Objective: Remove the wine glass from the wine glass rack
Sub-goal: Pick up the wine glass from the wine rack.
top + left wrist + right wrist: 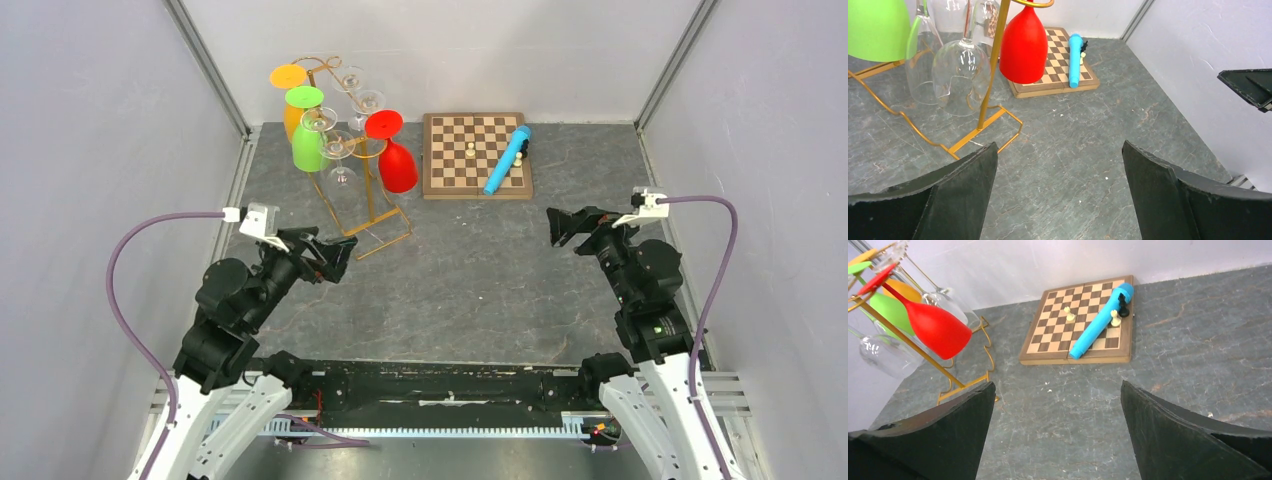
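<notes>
The gold wine glass rack (372,195) stands at the back left of the table. Wine glasses hang upside down from it: a red one (397,165), a green one (308,140), an orange one (290,100) and clear ones (338,150). My left gripper (340,255) is open and empty, just short of the rack's wire base. In the left wrist view the red glass (1024,47) and a clear glass (960,75) hang beyond the open left gripper (1059,145). My right gripper (562,225) is open and empty at the right, far from the rack; the right wrist view shows it (1057,384) over bare table.
A wooden chessboard (450,160) lies at the back centre, right of the rack, with a blue cylinder (507,160) and a few chess pieces on it. Grey walls close in the left, right and back sides.
</notes>
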`<state>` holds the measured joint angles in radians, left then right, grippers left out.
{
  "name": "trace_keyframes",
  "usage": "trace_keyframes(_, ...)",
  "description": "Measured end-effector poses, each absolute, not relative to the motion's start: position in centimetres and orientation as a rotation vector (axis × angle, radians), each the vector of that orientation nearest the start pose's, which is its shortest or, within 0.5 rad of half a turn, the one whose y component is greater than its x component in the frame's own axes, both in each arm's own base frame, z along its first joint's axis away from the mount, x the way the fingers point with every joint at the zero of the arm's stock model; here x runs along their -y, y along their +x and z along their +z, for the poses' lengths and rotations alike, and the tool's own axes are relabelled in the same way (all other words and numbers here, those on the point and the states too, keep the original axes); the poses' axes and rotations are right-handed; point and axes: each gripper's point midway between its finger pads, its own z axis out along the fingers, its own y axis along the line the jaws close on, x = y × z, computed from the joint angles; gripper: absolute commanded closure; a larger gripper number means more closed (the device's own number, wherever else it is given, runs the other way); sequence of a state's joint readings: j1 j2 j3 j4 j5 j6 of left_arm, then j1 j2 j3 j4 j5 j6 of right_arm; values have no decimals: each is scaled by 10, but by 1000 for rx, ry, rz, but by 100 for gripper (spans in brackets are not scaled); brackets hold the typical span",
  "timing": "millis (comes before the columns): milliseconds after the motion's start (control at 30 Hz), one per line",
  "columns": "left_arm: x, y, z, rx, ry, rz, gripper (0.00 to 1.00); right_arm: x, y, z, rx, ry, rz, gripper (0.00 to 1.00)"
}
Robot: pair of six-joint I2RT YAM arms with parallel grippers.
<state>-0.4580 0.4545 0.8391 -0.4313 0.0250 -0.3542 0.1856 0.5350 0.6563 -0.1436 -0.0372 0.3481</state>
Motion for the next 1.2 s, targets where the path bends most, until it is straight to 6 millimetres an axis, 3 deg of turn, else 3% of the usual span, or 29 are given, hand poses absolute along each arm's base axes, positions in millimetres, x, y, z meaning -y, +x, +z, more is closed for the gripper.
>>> trace_keyframes(600,118,204,343,-1610,92,-637,4,-80,269,328,-1553,58,485,2)
trace_keyframes(1200,121,227,383,-1665,-155,-718,12,-97,265,336,-1522,-12,580,2)
